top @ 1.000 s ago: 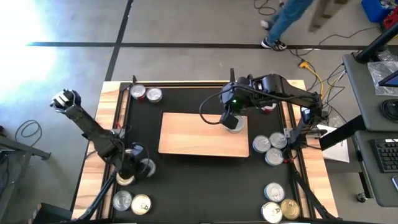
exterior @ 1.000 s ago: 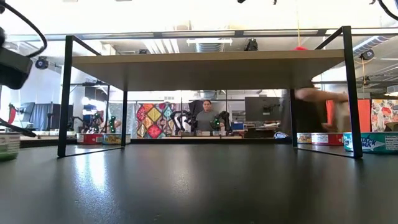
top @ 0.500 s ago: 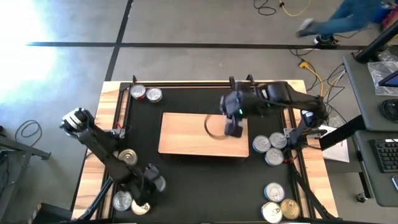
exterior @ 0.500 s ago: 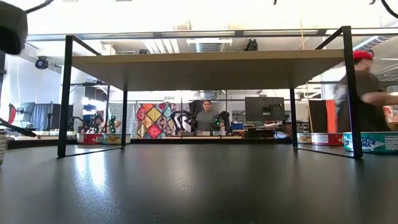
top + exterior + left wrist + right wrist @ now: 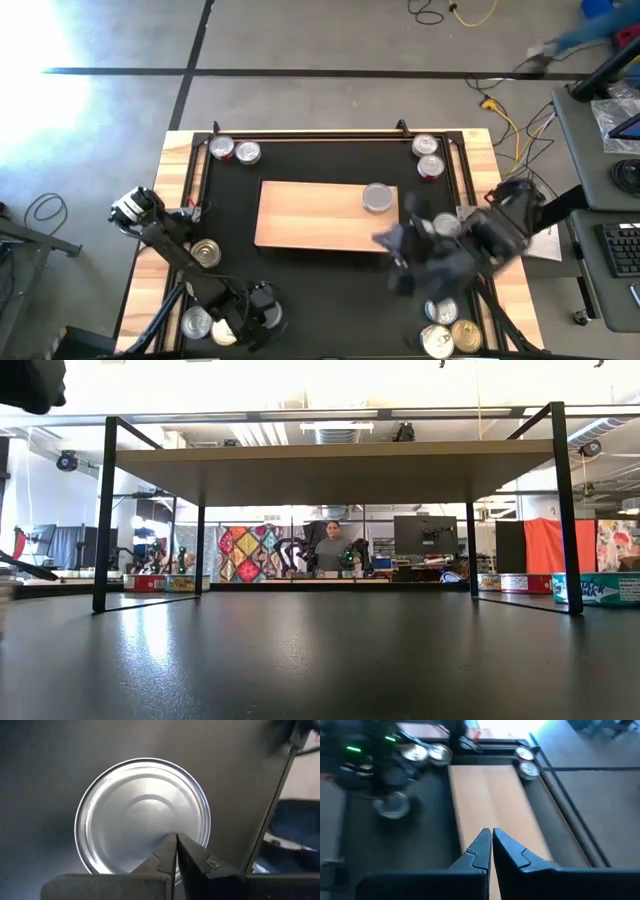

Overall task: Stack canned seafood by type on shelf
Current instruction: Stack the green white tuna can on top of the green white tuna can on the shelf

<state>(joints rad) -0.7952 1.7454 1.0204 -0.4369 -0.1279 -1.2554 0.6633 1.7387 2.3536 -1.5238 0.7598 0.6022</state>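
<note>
Right now the left hand (image 5: 258,318) hangs low at the near left corner of the black surface (image 5: 320,290), with its two fingers pressed together and holding nothing. A silver tin (image 5: 142,815) lies flat just under it, lid up, almost straight below the fingertips, so I think the hand must open before it can drop around the tin. A round tin has no long side, so any turn of the hand should work. The right hand (image 5: 400,262) is blurry, near the right end of the shelf (image 5: 310,215), fingers together too and empty. One tin (image 5: 377,198) already sits on the shelf's far right corner. The left wrist view shows the tin under the fingers up close. The view from above shows more tins (image 5: 437,236) beside the shelf, close to the right hand.
</note>
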